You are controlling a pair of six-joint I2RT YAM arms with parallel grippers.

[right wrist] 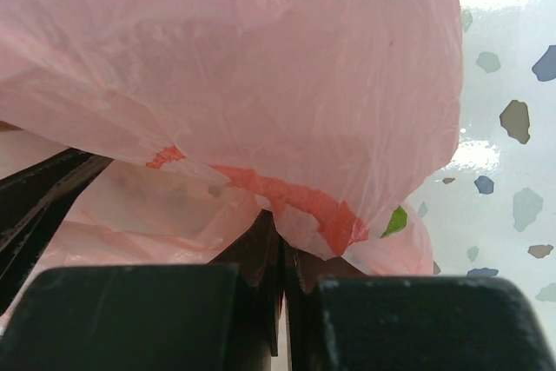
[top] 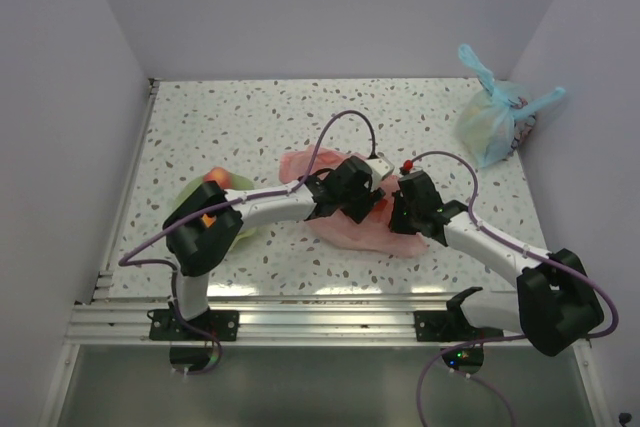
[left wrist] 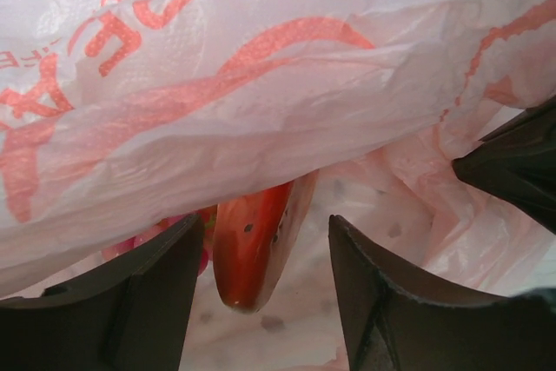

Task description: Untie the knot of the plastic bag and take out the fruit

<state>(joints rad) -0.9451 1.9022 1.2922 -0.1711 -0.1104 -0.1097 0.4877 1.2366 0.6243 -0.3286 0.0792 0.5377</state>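
Observation:
The pink plastic bag (top: pixel 365 235) lies crumpled at the table's middle, with both grippers at it. My left gripper (left wrist: pixel 265 293) is open and reaches into the bag's mouth under a lifted fold of plastic (left wrist: pixel 261 84). A red watermelon slice (left wrist: pixel 256 245), one of the fruit, stands on edge between its fingers, nearer the left finger (left wrist: pixel 148 301) and touching neither. My right gripper (right wrist: pixel 282 249) is shut on a pinch of the bag's film (right wrist: pixel 261 67), holding it up. The knot is not in view.
A green bowl (top: pixel 190 197) holding an orange fruit (top: pixel 218 178) sits at the left, beside the left arm. A light blue tied bag (top: pixel 495 122) stands at the back right near the wall. White walls close in the speckled table (top: pixel 230 117) on three sides.

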